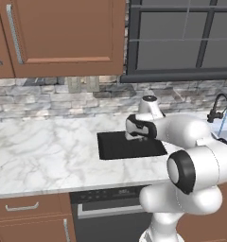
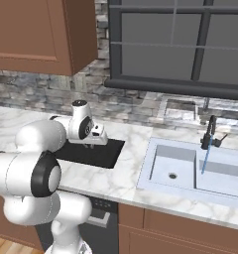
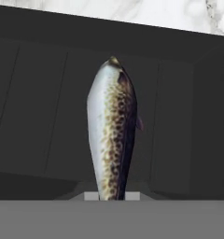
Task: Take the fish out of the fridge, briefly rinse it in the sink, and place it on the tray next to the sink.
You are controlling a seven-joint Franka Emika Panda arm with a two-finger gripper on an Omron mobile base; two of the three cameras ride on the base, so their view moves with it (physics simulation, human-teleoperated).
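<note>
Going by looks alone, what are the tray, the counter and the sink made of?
Tray: matte black, no shine, perhaps plastic or coated metal; unclear. Counter: polished white marble or a stone look-alike, judging by grey veining. Sink: smooth pale blue-grey, uniform colour, maybe enamel or composite. Fish: speckled, glossy skin.

1 fish (image 3: 112,130), 1 tray (image 1: 116,147), 1 sink (image 2: 158,171).

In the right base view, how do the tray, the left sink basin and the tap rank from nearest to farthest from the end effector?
1. The black tray: directly under the end effector, on the counter left of the sink.
2. The left sink basin: to the right of the tray, across a strip of marble.
3. The dark gooseneck tap: farther right, behind the divider between the basins.
</note>
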